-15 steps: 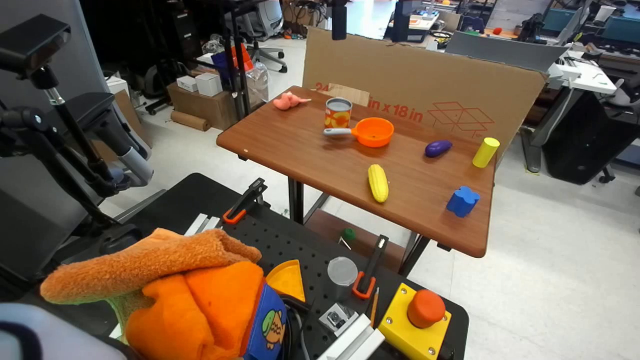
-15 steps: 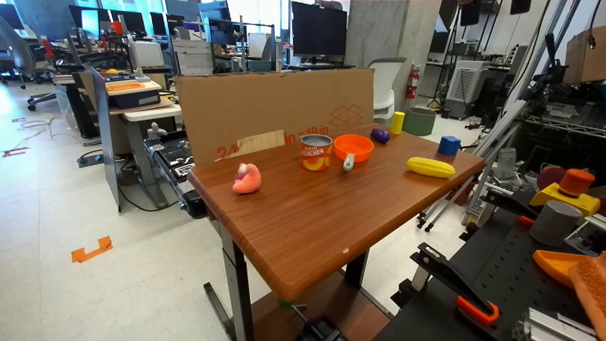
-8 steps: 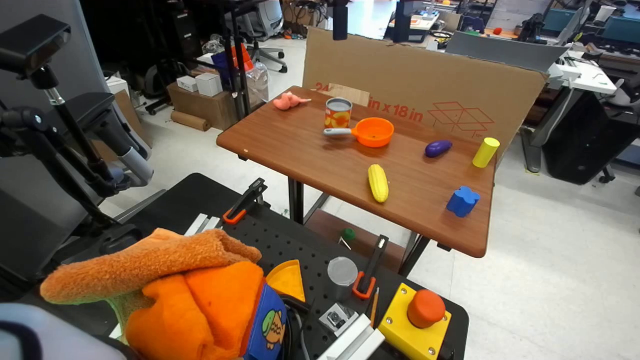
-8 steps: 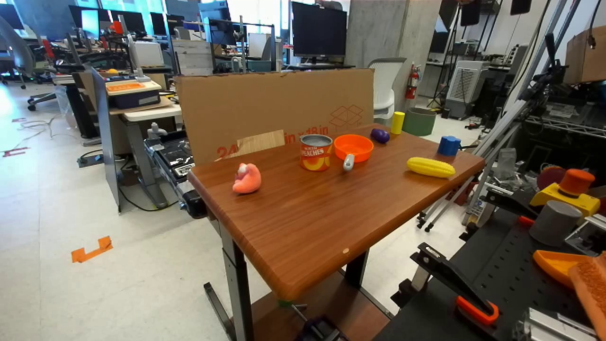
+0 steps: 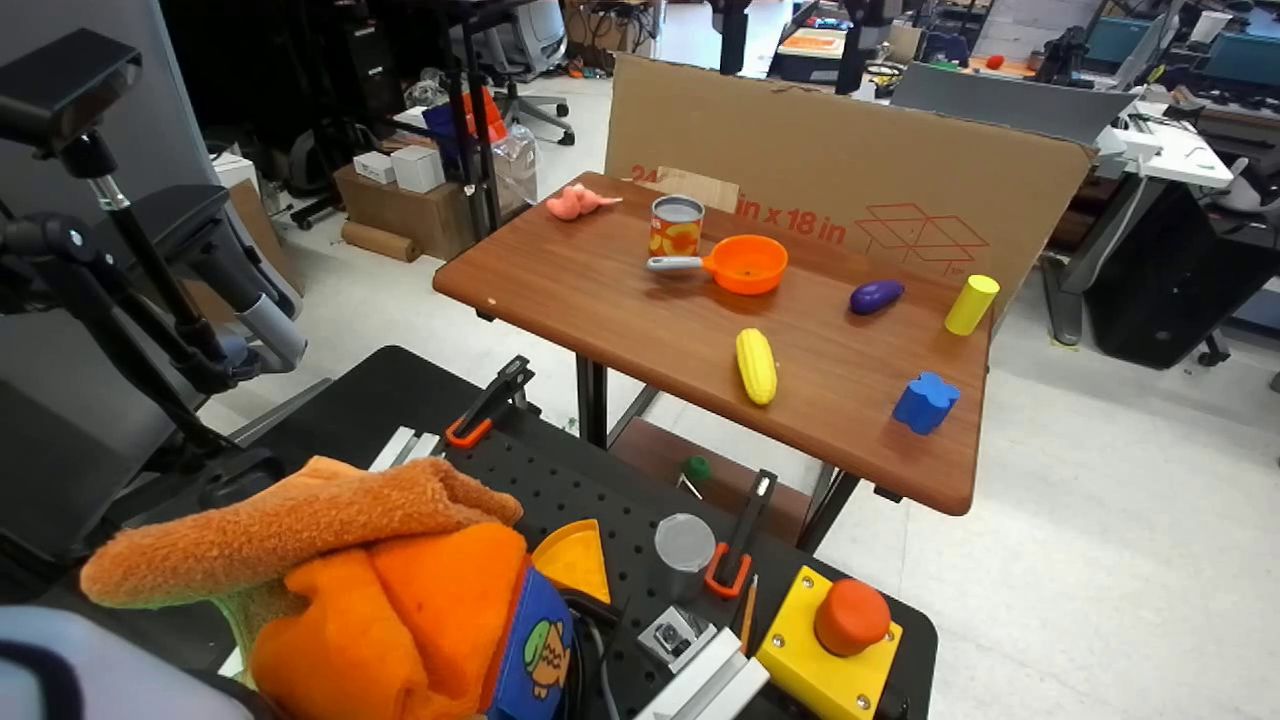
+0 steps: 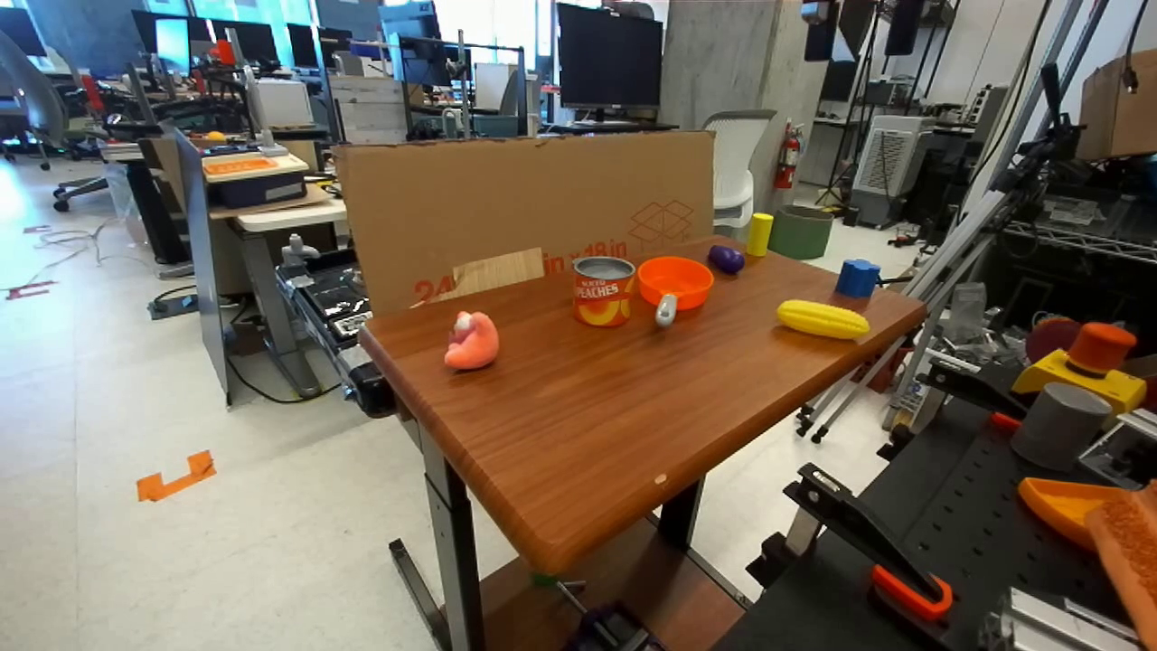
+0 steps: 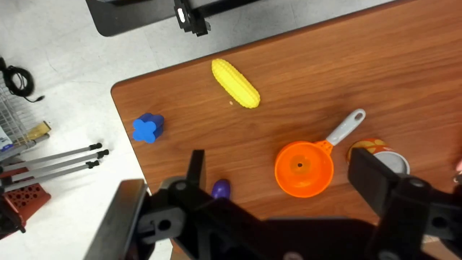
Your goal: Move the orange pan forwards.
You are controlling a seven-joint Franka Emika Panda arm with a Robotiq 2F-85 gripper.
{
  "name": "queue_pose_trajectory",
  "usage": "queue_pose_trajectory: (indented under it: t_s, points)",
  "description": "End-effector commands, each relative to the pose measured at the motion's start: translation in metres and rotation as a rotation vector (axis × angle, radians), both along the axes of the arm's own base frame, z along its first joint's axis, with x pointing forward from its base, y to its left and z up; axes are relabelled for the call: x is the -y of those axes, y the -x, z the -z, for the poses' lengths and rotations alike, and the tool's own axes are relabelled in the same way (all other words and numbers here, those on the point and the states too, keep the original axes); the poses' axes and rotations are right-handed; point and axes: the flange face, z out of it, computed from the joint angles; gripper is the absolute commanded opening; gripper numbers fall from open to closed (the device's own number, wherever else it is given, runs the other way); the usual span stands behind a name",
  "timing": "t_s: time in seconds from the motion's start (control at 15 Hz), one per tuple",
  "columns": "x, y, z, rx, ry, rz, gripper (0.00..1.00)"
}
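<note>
Wrist view: the tool [image 7: 277, 168] is shown with its fingers [image 7: 371, 177] spread wide apart, and the orange pan [image 7: 304, 171] is framed between them.
Tool height: in both exterior views it is held well above the desk [image 5: 590, 290].
Orange pan: it is set on the desk, apart from the tool, its bowl turned up.
Grey handle [image 5: 676, 263]: in an exterior view it is seen crossing in front of the peach can [image 5: 675, 235].
Peach can: stood upright just beside the pan, with a gap between.
Purple toy [image 7: 221, 189]: partly hidden by the tool in the wrist view.
Yellow corn [image 7: 235, 83]: laid near a long edge of the desk.
Blue flower-shaped block [image 7: 147, 129]: placed near a short edge.
Yellow cylinder [image 5: 971, 305]: stood upright near the purple toy.
Pink toy [image 6: 472, 342]: placed toward the opposite end.
</note>
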Motion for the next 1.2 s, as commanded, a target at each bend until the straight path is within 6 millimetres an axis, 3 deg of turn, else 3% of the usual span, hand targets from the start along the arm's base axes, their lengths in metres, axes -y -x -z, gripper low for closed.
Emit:
queue_pose_trajectory:
  t_s: [0.0,0.27,0.67,1.13]
  points:
    - [0.013,-0.040,0.013,-0.006,-0.051,-0.006,1.00]
    - [0.016,-0.081,0.044,-0.006,-0.085,-0.011,1.00]
    - [0.014,-0.130,0.112,-0.054,-0.067,-0.010,1.00]
    - [0.021,-0.165,0.178,-0.120,-0.043,0.013,1.00]
